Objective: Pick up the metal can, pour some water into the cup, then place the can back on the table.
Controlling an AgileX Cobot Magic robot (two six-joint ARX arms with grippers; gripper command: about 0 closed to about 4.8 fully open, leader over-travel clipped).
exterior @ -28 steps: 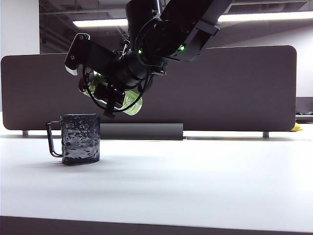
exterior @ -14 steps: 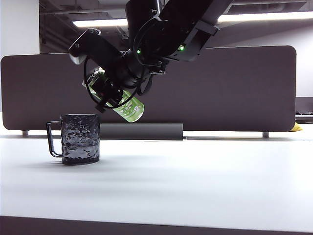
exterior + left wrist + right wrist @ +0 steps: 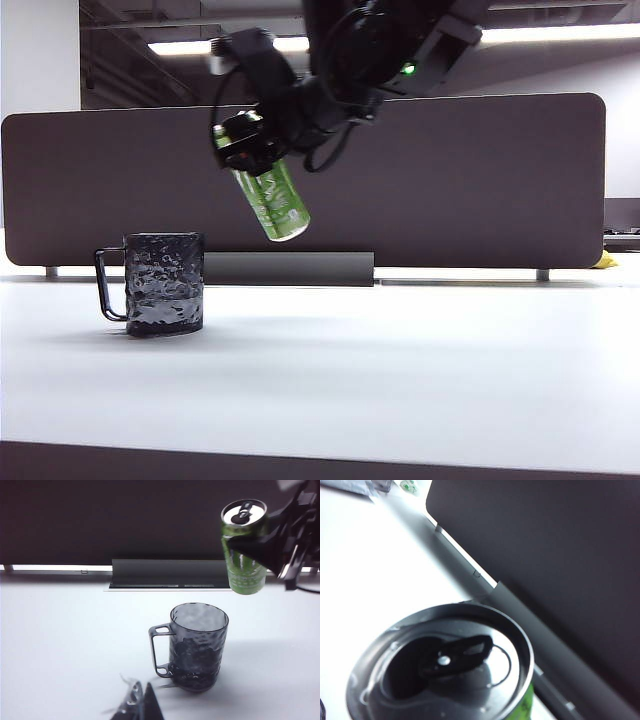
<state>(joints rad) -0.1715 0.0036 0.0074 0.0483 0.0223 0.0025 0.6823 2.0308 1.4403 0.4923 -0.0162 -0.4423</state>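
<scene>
The bright-green metal can hangs in the air, tilted with its top leaning left, above and to the right of the cup. My right gripper is shut on the can's upper part. The dark dimpled cup stands on the white table, handle to the left, with some water in it. The left wrist view shows the cup from above, and the can behind it in the right gripper. The right wrist view is filled by the can's opened silver lid. My left gripper is shut and empty, hovering in front of the cup.
A dark grey divider panel runs along the back of the table, with a low grey base strip behind the cup. A small yellow object lies at the far right edge.
The right wrist has rolled, bringing the can from almost level above the cup to nearly upright. The can has moved right, away from the cup. The cup has not moved.
</scene>
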